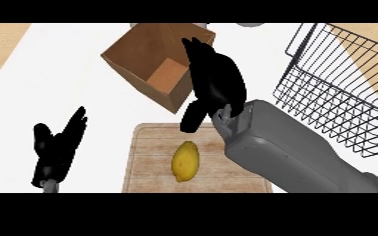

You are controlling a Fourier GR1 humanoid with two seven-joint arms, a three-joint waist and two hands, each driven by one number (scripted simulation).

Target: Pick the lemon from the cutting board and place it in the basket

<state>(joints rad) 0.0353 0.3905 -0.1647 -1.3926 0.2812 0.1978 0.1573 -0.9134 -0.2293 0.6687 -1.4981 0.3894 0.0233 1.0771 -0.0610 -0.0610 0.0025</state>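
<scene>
Lemon (186, 161) lay lengthwise on the cutting board (148, 172), just below the right hand (212, 82), whose fingers were released; left hand (55, 145) rested open, farther off.

Basket (325, 90) cut off at right edge; cutting board (151, 145) partly behind right forearm.

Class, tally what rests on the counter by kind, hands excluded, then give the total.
lemon: 1
cutting board: 1
cardboard box: 1
wire basket: 1
grey object, cut by the top edge: 1
Total: 5
</scene>
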